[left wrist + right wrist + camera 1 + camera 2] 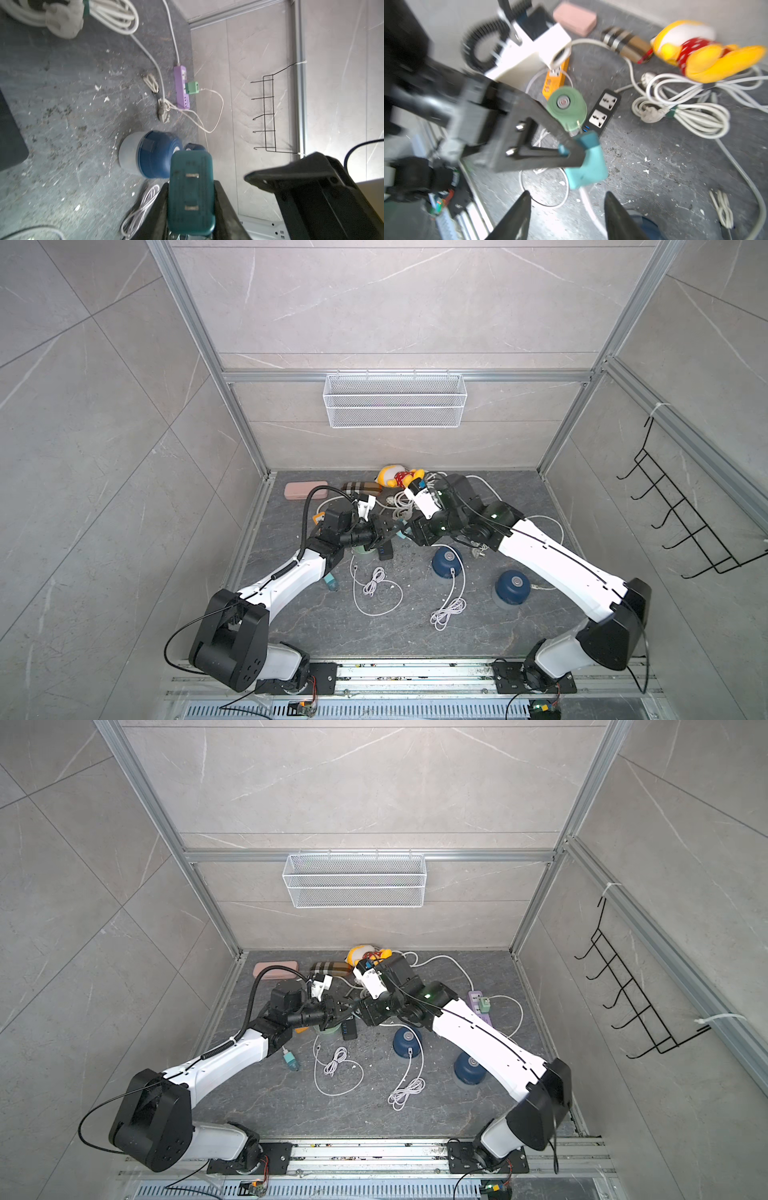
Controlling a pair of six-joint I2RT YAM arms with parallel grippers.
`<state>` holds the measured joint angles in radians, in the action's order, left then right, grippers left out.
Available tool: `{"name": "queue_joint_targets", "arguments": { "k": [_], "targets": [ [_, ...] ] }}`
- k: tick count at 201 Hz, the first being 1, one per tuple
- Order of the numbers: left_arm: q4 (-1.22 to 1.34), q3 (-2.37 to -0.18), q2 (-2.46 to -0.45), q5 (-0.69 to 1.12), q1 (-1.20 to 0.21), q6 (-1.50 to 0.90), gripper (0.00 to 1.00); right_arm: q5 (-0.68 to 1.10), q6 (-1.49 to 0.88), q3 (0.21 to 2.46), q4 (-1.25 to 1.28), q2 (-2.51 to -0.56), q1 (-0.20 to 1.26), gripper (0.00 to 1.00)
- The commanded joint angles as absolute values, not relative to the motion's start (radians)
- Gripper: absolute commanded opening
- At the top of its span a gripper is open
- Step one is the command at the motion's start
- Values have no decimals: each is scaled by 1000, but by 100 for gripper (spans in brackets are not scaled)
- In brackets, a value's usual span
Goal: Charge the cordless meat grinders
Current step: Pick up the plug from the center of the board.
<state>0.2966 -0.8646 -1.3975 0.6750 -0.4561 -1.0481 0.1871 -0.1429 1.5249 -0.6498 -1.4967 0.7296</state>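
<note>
My left gripper (191,187) is shut on a small teal plug adapter (190,193), prongs facing the camera. In the right wrist view the same adapter (588,166) hangs just beyond my right gripper (568,195), which is open and holds nothing. A white cable trails from the adapter. In both top views the two grippers meet mid-table, left (395,531) and right (409,534). The mint green grinder (566,108) stands beside the black power strip (604,110), mostly hidden under the left arm from above. Two dark blue grinders (446,564) (512,585) stand to the right, the nearer with a cable in it.
An orange strip (554,81) lies behind the green grinder. At the right wall lies a purple strip (181,87) with a green adapter (192,88) in it. Coiled white cables (374,585) (449,610), another teal adapter (332,583), a plush toy (399,477) and a pink case (299,490) lie about.
</note>
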Motion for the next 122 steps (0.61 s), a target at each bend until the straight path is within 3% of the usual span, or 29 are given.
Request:
{"name": "queue_joint_targets", "arguments": {
  "k": [1, 26, 67, 122],
  "targets": [
    [570, -915, -1417, 598, -460, -1118, 0, 190, -294, 1546, -632, -1440, 720, 55],
    [723, -967, -1478, 558, -459, -1184, 0, 248, -344, 1530, -588, -1389, 711, 55],
    [939, -1028, -1544, 561, -460, -1292, 0, 241, -342, 1502, -547, -1310, 650, 66],
    [1227, -959, -1534, 532, -460, -1428, 0, 500, -411, 1435, -312, -1322, 515, 67]
  ]
}}
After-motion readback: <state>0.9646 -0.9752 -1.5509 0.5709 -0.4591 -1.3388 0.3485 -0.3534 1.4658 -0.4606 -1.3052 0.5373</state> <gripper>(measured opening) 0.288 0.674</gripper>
